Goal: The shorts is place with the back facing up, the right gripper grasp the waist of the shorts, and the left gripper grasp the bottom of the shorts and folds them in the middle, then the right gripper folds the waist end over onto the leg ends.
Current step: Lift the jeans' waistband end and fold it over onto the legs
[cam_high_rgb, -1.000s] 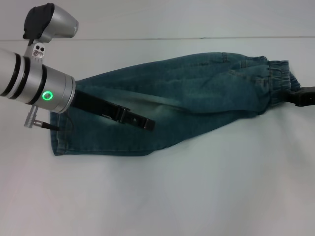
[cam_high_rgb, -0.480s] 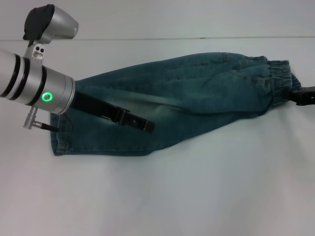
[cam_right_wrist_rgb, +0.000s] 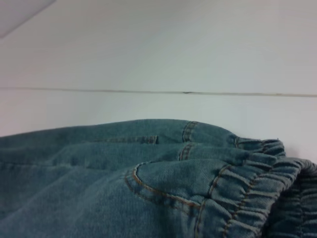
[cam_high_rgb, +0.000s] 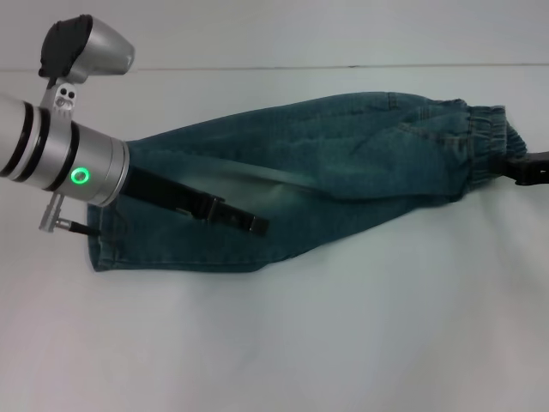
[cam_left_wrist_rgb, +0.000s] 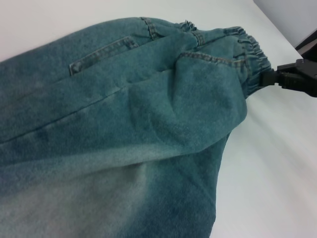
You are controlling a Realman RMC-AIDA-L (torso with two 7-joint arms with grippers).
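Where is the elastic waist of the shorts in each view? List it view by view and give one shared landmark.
Head view: the waist is at the far right, beside the right gripper.
Left wrist view: the waist is at upper right, meeting the gripper.
Right wrist view: the waist fills the lower right.
Shared landmark: the curved pocket seam.

No legible text or numbers anywhere

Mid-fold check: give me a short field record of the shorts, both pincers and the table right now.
shorts: already folded lengthwise, lying flat across the table
waist: at the robot's right end, ruffled band
leg ends: at the robot's left end, flat on the table
right pincer: at the waist edge; grip not visible
left pincer: over the middle of the leg section, low above the denim
table: white
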